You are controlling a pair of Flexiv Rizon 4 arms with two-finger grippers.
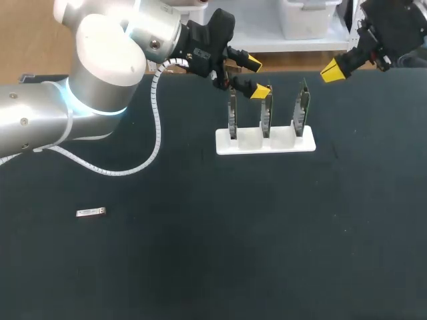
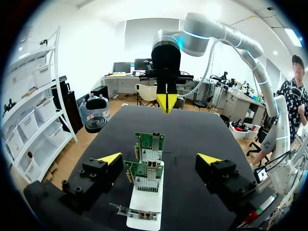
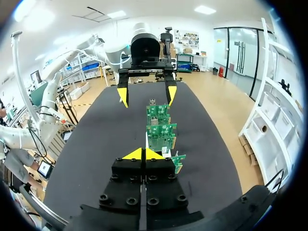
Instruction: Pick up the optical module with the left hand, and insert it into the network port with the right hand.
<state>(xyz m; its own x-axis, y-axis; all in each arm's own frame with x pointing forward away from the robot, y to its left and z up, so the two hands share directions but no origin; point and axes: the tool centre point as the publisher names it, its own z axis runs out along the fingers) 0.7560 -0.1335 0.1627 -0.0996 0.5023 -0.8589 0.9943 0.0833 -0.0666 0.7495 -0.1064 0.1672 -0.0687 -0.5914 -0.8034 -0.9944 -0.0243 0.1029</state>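
Observation:
The optical module (image 1: pixel 91 213), a small silver bar, lies flat on the black table (image 1: pixel 220 253) at the left, far from both grippers. It shows small in the right wrist view. My left gripper (image 1: pixel 255 77) hangs open and empty above the left end of the card stand (image 1: pixel 265 141). In the left wrist view its fingers (image 2: pixel 160 159) straddle the green network cards (image 2: pixel 148 147) from above, apart from them. My right gripper (image 1: pixel 333 71) is shut and empty, off the stand's right end at the table's back. In the right wrist view its joined tips (image 3: pixel 143 154) face the cards (image 3: pixel 161 130).
The white stand (image 2: pixel 144 209) holds three green cards upright in a row, at the middle back of the table. Each arm's gripper shows in the other's wrist view: the right gripper (image 2: pixel 167 102) and the left gripper (image 3: pixel 147 95). The left arm's white cable (image 1: pixel 155 127) loops over the table.

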